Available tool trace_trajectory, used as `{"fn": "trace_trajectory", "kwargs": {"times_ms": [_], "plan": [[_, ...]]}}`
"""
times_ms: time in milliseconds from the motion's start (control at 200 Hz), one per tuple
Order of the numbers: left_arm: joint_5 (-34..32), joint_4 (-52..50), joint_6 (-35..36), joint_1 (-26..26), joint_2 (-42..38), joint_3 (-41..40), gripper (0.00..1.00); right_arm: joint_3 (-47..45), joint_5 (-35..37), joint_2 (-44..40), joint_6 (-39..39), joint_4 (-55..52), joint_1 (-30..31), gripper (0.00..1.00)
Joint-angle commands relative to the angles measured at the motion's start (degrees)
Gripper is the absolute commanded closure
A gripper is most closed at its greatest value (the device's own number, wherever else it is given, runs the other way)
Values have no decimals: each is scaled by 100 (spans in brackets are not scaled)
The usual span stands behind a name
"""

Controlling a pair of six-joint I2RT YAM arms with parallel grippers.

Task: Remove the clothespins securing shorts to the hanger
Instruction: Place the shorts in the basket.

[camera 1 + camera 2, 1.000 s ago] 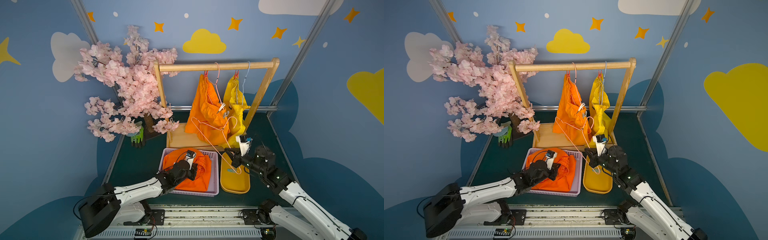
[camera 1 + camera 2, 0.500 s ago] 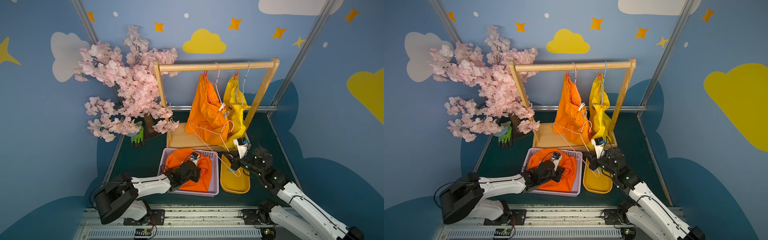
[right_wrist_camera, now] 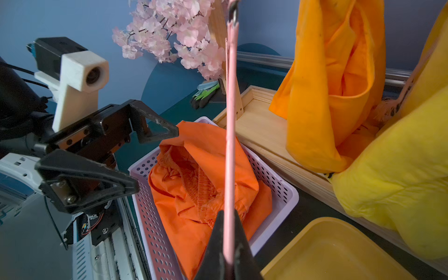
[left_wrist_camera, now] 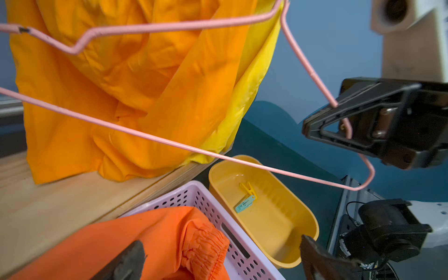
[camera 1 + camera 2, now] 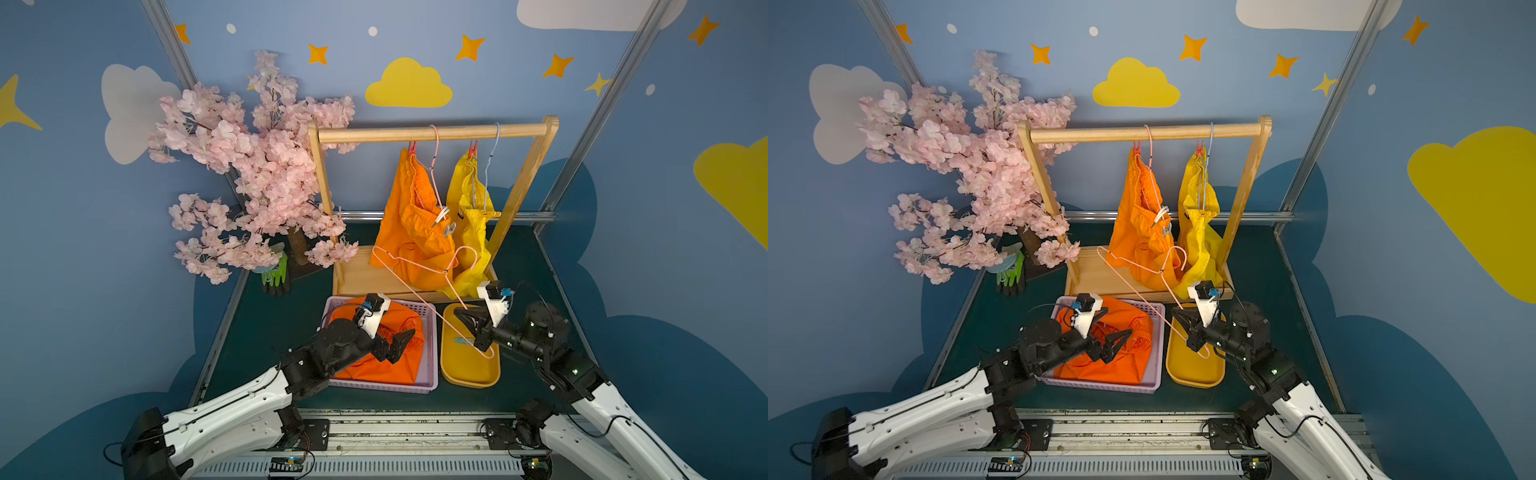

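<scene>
Step, as judged: one pair freed. orange shorts (image 5: 382, 368) lie in lilac basket (image 5: 432, 332) near tabletop front edge.
Pose: left claw (image 5: 402, 345) spread wide, empty, arm high over basket. right claw (image 5: 463, 316) clamped on bare pink hanger (image 3: 230, 145) above yellow tray (image 5: 469, 380).
Next: park hanger, target red clothespins (image 5: 412, 147) on rack-hung shorts (image 5: 415, 232).

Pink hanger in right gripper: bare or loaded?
Bare. Nothing hangs on the pink hanger; the right gripper has its jaws shut on the wire.
</scene>
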Motion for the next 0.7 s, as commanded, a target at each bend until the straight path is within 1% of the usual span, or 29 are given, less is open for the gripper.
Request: {"fn": "trace_trajectory", "kwargs": {"times_ms": [0, 90, 160, 245, 275, 365, 470, 506, 566, 626, 671, 696], "plan": [[179, 521, 965, -12, -537, -333, 0, 69, -174, -37, -234, 261, -24, 100], [-127, 742, 1667, -9, -977, -477, 0, 74, -122, 67, -430, 401, -20, 100], [-579, 1014, 2225, -11, -1163, -548, 0, -57, 73, 195, -663, 777, -22, 100], [-1179, 1271, 2805, 84, -1075, -560, 0, -302, 169, 495, -1248, 1208, -24, 100], [-1265, 1331, 3009, 145, -979, -526, 0, -323, 162, 623, -1461, 1273, -28, 100], [-1183, 1152, 3489, 324, -725, -304, 0, -299, 129, 971, -1910, 1403, -64, 100], [-1276, 887, 3542, 499, -602, -42, 0, -186, -151, 1203, -2497, 1387, -160, 100], [-1258, 785, 3494, 543, -620, 47, 0, -126, -307, 1220, -2880, 1300, -195, 100], [-985, 557, 3510, 593, -697, 232, 0, -83, -554, 1110, -3442, 1110, -256, 100], [-629, 306, 3746, 598, -761, 405, 0, -152, -707, 959, -3835, 1067, -360, 100], [-475, -60, 3861, 598, -784, 621, 0, -138, -860, 876, -3972, 1018, -491, 100], [-340, -426, 3931, 611, -789, 790, 0, -103, -1026, 848, -4074, 931, -578, 100]]}}
